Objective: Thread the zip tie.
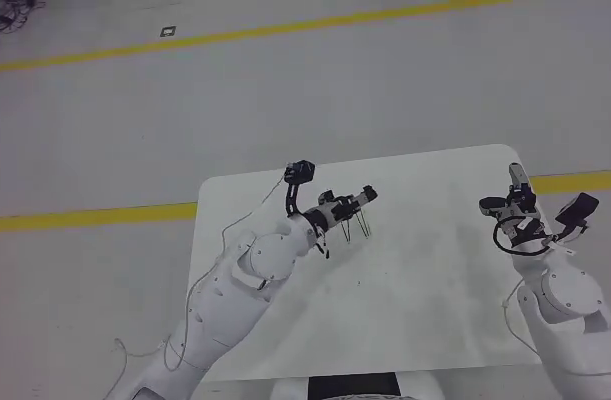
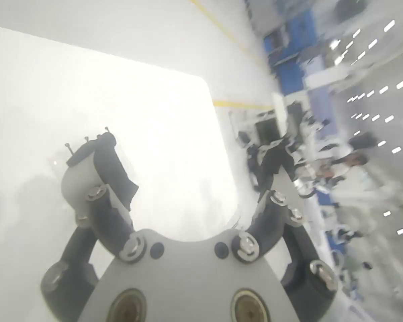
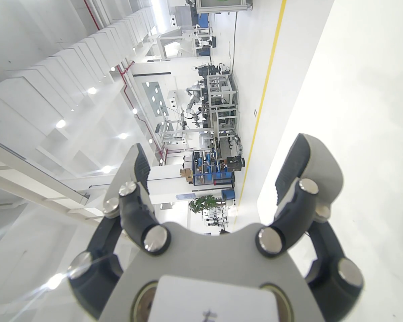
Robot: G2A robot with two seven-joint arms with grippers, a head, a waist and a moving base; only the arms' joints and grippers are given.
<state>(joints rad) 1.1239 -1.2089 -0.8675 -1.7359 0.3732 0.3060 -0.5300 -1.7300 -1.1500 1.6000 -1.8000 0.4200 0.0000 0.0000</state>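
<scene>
Thin zip tie strands (image 1: pixel 365 228) lie on the white table (image 1: pixel 435 290) just under my left gripper (image 1: pixel 366 196), near the table's middle. In the left wrist view the left gripper (image 2: pixel 184 159) is open with nothing between its fingers. Three thin tips (image 2: pixel 86 139) poke out past one finger (image 2: pixel 94 169); I cannot tell whether they touch it. My right gripper (image 1: pixel 516 176) is at the table's far right edge, well away from the zip ties. In its own view the right gripper (image 3: pixel 221 162) stands open and empty, pointing out over the floor.
The table's rounded far corner (image 2: pixel 201 83) lies ahead of the left gripper. A yellow floor line (image 1: pixel 85 217) runs behind the table. The table surface between the two arms is bare.
</scene>
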